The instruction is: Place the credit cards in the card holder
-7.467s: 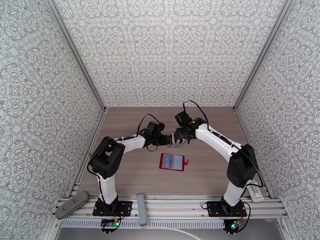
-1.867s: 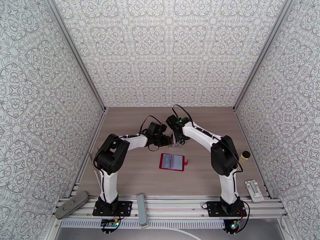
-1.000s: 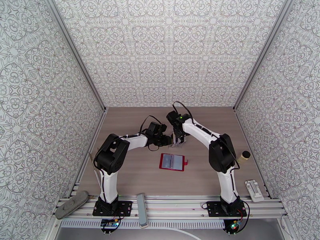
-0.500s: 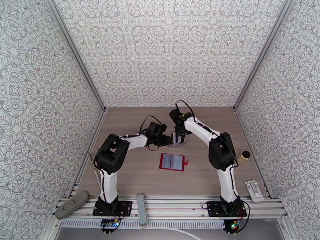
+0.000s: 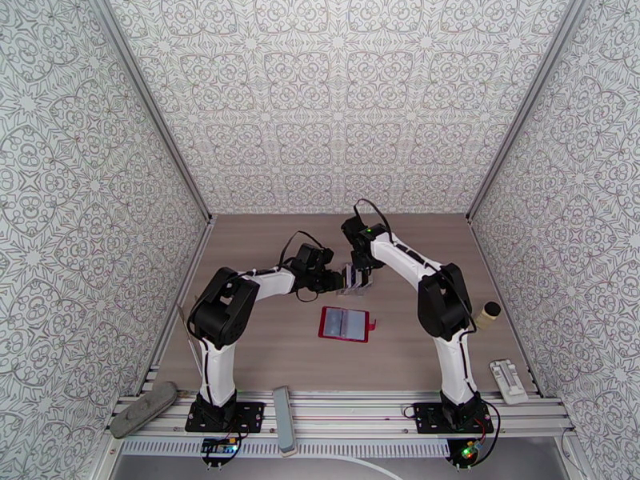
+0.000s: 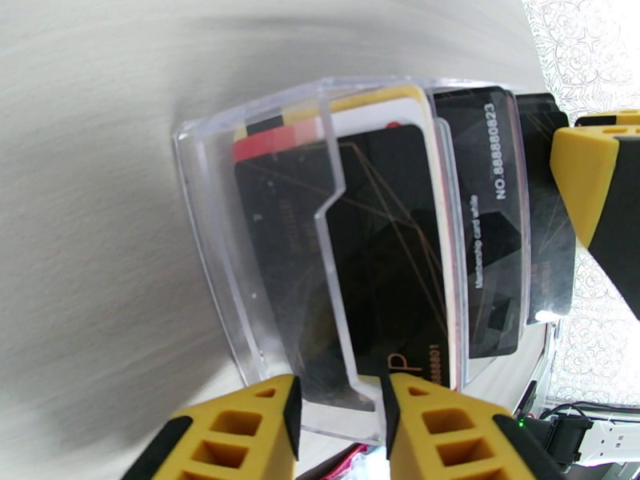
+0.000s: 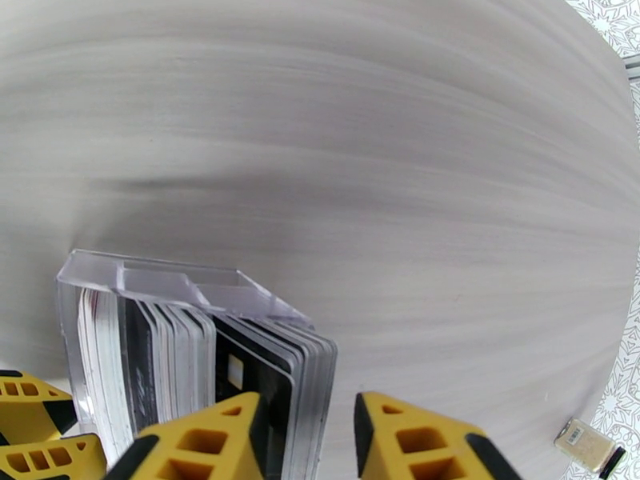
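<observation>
The credit cards (image 6: 384,258) stand as a packed stack, mostly black with some white, red and yellow, inside a clear plastic box (image 6: 208,234). My left gripper (image 6: 336,390) is shut on that box's near wall and holds it at mid-table (image 5: 342,279). My right gripper (image 7: 308,410) comes down from above the box (image 5: 358,275). Its jaws straddle several cards at the end of the stack, with a small gap still showing on one side. The card holder (image 5: 344,323), red with a pale inside, lies open and flat on the table nearer the arm bases.
A grey bar (image 5: 283,420) and a grey oblong object (image 5: 142,408) rest on the near rail. A small capped bottle (image 5: 488,312) and a white device (image 5: 509,381) sit at the right. Patterned walls enclose the table on three sides.
My right gripper's jaws have narrowed around the end of the card stack, and its wrist has shifted slightly right. The left arm, the clear box and the red holder have not moved.
</observation>
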Controlling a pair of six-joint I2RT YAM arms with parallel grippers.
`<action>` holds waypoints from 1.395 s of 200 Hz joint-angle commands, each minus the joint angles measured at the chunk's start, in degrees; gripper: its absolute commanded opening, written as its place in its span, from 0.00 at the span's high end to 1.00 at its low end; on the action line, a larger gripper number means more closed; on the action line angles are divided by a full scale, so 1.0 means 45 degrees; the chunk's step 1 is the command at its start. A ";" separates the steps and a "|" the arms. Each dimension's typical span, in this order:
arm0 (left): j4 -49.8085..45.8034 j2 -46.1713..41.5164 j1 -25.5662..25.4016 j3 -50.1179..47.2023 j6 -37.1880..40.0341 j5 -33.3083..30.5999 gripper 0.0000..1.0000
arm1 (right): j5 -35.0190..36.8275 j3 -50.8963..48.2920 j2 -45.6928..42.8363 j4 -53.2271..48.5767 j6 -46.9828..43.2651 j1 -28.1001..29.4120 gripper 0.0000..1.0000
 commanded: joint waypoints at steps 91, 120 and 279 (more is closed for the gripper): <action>-0.0328 0.0641 0.0180 -0.0020 -0.0219 -0.0109 0.67 | 0.0373 0.0516 -0.0053 -0.0398 -0.0139 -0.0112 0.79; -0.0338 0.0641 0.0186 -0.0036 -0.0219 -0.0106 0.67 | 0.0349 0.0638 -0.0048 -0.0448 -0.0144 -0.0106 0.87; -0.0328 0.0681 0.0188 0.0001 -0.0238 -0.0035 0.67 | -0.1340 0.0576 -0.0255 -0.0053 0.0289 0.0340 1.00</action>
